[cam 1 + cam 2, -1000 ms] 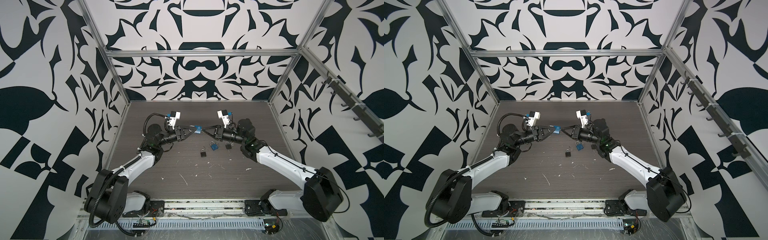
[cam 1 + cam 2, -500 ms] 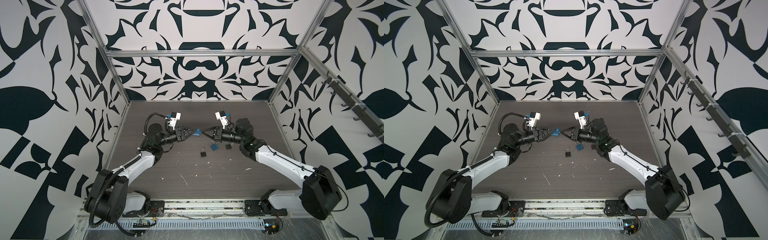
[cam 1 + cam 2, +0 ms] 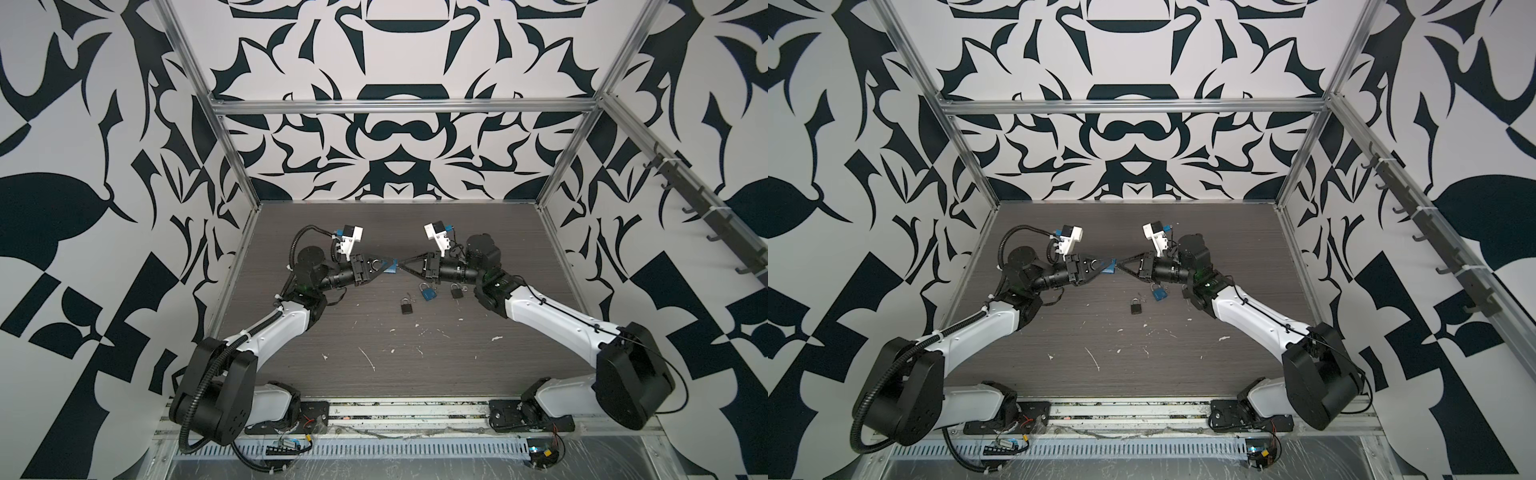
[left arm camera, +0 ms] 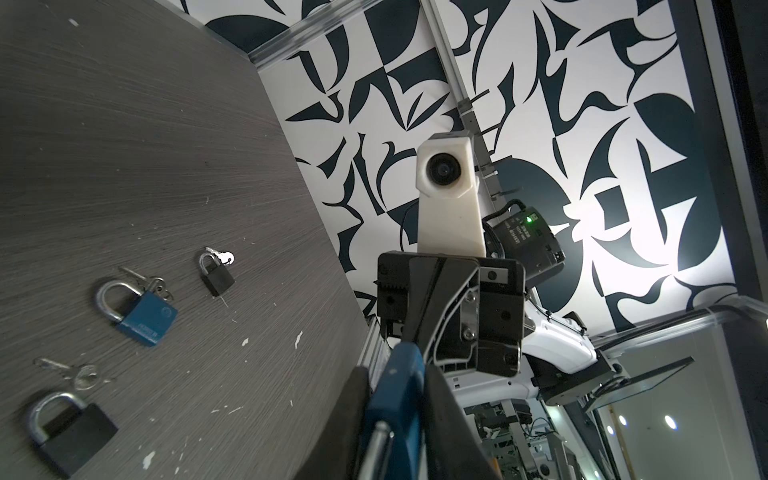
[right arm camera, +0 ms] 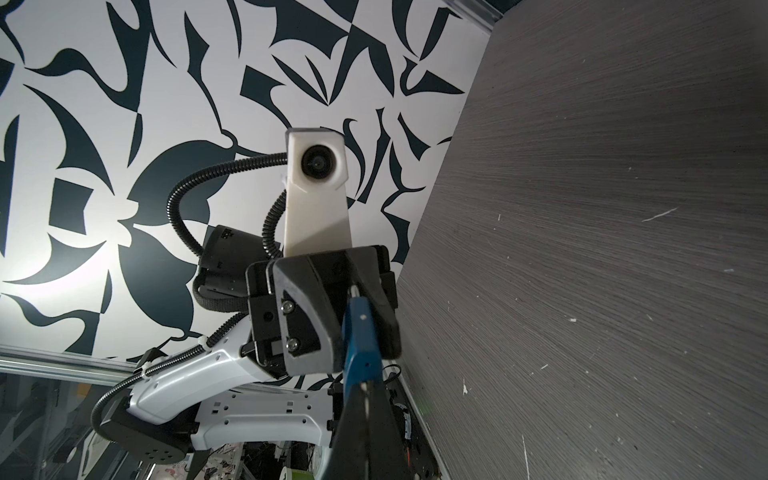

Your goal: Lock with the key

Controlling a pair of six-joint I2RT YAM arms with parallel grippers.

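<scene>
3 spare padlocks (image 3: 427, 292) lie untouched on the dark wood-grain table (image 3: 457, 374). Beyond, aloft, the left gripper (image 3: 387, 267) pinches a blue metal padlock (image 3: 391, 271); the right gripper (image 3: 402, 268), jaws pressed on what looks like a thin silver key (image 5: 365, 390), meets its base. Insertion likely underway; turning remains.

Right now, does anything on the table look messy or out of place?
Yes: small white flecks litter the dark wood-grain tabletop, on the near side of the nearest black padlock; likely debris or scratches.
</scene>
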